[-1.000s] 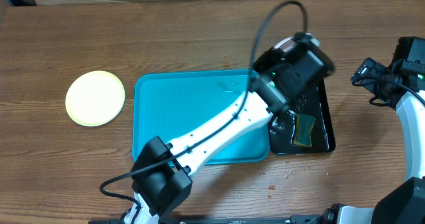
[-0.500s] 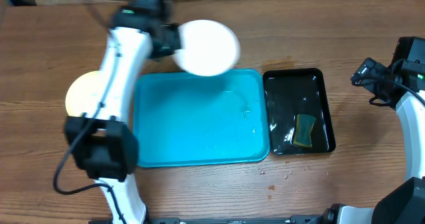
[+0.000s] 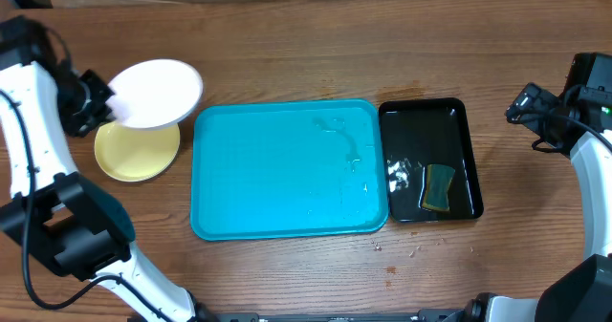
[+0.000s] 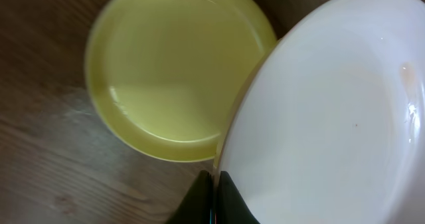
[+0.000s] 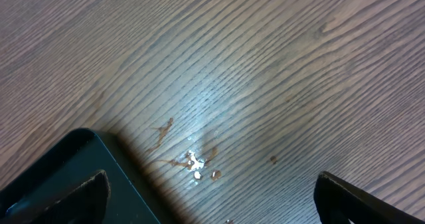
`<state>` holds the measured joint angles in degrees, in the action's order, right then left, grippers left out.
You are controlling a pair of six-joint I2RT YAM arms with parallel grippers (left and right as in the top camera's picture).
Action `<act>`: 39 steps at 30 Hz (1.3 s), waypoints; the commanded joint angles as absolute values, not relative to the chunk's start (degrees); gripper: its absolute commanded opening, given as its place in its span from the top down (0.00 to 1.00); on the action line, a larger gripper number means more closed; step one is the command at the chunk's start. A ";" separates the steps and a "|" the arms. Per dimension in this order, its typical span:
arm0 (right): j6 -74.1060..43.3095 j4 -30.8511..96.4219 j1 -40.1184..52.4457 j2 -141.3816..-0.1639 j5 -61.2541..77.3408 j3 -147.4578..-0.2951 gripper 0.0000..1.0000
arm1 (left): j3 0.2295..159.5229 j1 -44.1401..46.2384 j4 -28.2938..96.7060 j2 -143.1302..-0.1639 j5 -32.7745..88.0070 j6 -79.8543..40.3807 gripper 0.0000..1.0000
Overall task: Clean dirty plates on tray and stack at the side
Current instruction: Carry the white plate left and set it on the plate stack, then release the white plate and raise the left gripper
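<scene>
My left gripper point(image 3: 103, 105) is shut on the rim of a white plate point(image 3: 156, 93) and holds it above and partly over the pale yellow-green plate point(image 3: 134, 154), which lies on the table left of the turquoise tray point(image 3: 287, 169). In the left wrist view my fingers point(image 4: 216, 184) pinch the white plate's point(image 4: 332, 117) edge, with the yellow-green plate point(image 4: 166, 71) below. The tray holds no plates, only some water drops. A third plate is out of view. My right gripper point(image 3: 526, 107) is open and empty over bare table right of the black tray; the right wrist view shows its spread fingertips point(image 5: 212, 194).
A narrow black tray point(image 3: 461, 117) stands right of the turquoise tray, wet, with a yellow-green sponge point(image 3: 439, 186) in it. Its corner shows in the right wrist view point(image 5: 60, 164), next to small reddish smears point(image 5: 192, 161) on the wood.
My left arm has swung from the black tray across the turquoise tray to the far left, carrying the white plate, which now hangs over the yellow-green plate. The right arm has not moved.
</scene>
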<state>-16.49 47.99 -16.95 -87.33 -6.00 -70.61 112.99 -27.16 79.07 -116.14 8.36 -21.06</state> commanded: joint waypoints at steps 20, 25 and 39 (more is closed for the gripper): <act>-16.67 47.66 -17.10 -86.91 -6.59 -70.85 0.00 | 102.30 -29.76 70.91 -116.16 -6.15 -23.24 0.62; -16.67 47.66 -17.10 -86.91 -6.59 -70.85 0.00 | 102.32 -29.61 70.91 -116.14 1.65 -18.15 0.04; -16.67 47.66 -17.10 -86.91 -6.59 -70.85 0.00 | 102.32 -26.81 71.29 -116.14 35.64 -4.91 0.00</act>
<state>-16.49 47.97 -16.95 -87.33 -6.02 -70.61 102.45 -27.86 71.13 -116.16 30.92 -6.83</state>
